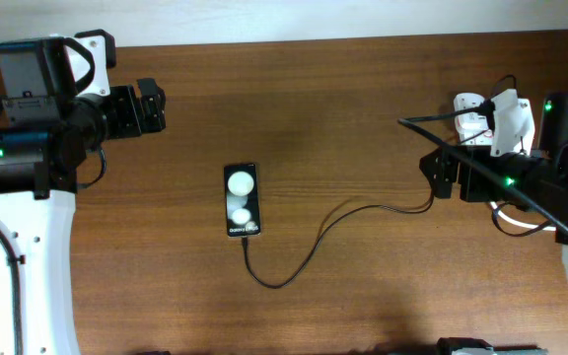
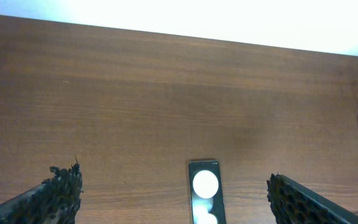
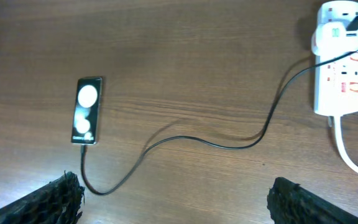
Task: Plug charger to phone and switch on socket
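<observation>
Phone [image 1: 242,201]: lying flat near the middle of the table [image 1: 363,89], its two white round shapes facing up, well apart from both arms.
Charger [image 3: 197,140]: its thin black cable is running in a loose curve from the white adapter [image 3: 331,34] across the wood and looping round to the phone's bottom edge. The plug tip seems to be sitting in the port, though it is too small to be sure.
Socket [image 3: 340,74]: lying at the table's right side, carrying the adapter at one end, with a thick white cord [image 3: 350,155] trailing from the other.
Left gripper [image 2: 173,182]: hanging over the table's left part, its fingers spreading wide apart and gripping nothing.
Right gripper [image 3: 176,190]: hovering near the socket, its fingers standing wide apart and carrying nothing.
</observation>
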Controlling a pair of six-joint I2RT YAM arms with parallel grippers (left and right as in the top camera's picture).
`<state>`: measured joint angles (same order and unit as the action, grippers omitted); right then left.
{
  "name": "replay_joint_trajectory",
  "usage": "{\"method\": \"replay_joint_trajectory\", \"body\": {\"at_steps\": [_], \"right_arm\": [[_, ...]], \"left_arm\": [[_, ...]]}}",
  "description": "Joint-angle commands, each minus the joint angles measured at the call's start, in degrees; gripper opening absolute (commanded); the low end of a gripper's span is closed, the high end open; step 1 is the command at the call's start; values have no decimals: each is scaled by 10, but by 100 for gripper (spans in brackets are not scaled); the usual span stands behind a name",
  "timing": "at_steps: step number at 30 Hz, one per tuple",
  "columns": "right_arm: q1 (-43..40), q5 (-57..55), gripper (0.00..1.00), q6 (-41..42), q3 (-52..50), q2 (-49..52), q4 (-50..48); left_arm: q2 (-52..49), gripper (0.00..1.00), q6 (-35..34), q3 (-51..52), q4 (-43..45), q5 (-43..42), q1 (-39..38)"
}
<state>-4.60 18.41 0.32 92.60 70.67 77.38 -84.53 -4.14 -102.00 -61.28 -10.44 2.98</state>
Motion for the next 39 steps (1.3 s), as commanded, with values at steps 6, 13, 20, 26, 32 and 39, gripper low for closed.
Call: {"method": "replay_joint_trajectory", "body": {"at_steps": [6, 13, 20, 26, 32, 39], "right_arm": [[5, -41, 99, -21, -36, -111, -97], [42, -68, 99, -21, -314, -307, -389], [57, -86, 99, -20, -606, -454, -702], [57, -87, 99, -20, -802, -585, -843], [57, -101, 99, -20, -906, -689, -854], [57, -119, 99, -20, -923, -705, -832]], "left_arm": [[3, 99, 3, -3, 0, 4, 2], [3, 99, 3, -3, 0, 4, 2], [3, 99, 3, -3, 0, 4, 2], [3, 99, 3, -3, 0, 4, 2], [3, 99, 3, -3, 0, 4, 2], [3, 99, 3, -3, 0, 4, 2]]}}
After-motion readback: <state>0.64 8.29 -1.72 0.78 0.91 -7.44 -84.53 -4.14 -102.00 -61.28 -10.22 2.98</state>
